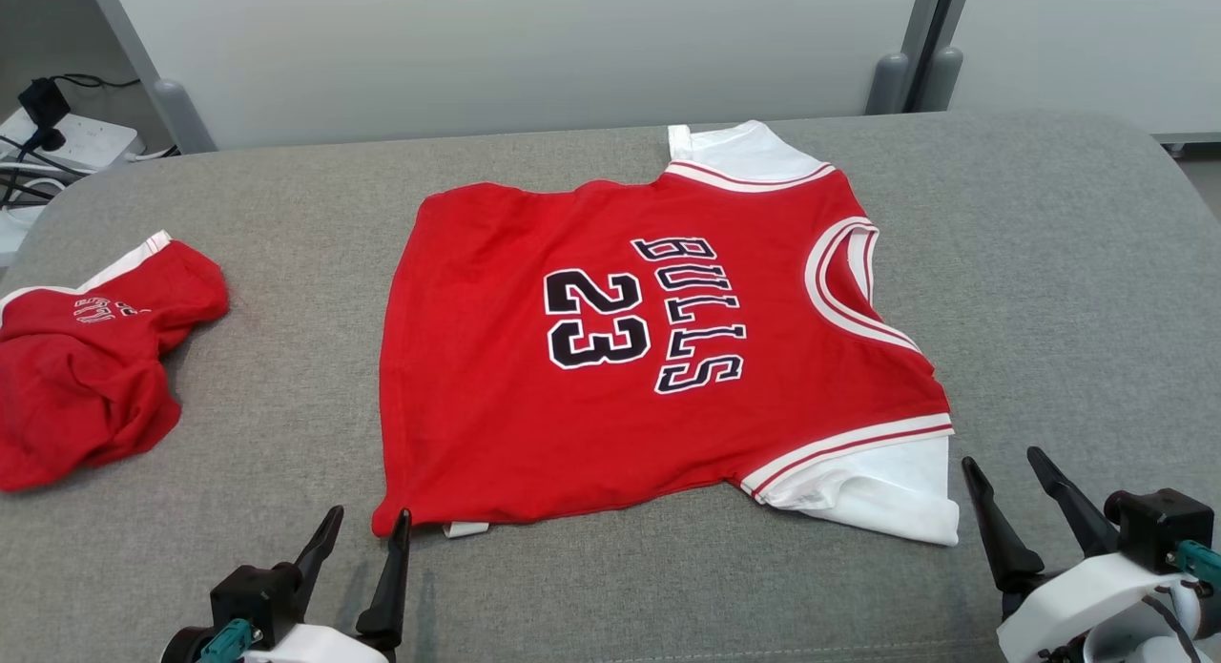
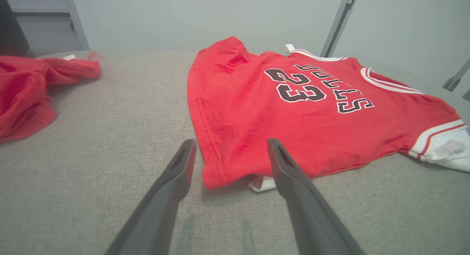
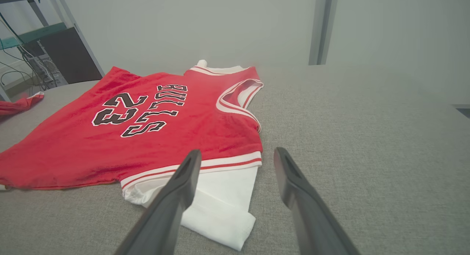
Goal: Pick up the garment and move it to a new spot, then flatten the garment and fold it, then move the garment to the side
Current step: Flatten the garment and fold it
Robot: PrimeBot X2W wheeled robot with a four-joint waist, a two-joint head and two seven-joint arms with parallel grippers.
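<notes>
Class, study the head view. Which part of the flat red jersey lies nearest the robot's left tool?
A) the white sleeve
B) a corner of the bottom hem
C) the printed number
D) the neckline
B: the open left tool sits just short of the hem corner of the jersey, while the white sleeve lies over by the right tool.

Light: bright, even, diffuse; prob. from overhead.
Shadows: soft; thin band under jersey (image 1: 620,358) hem, faint streaks on grey cushion (image 1: 286,434) beneath left gripper (image 2: 231,141).
Exposure: balanced, reds saturated.
Head view: sharp corner to corner.
Wrist views: wide-angle stretch at edges; far bkgd hazy, red bleeds at far folds; near ends of fingers (image 2: 158,211) soft.
</notes>
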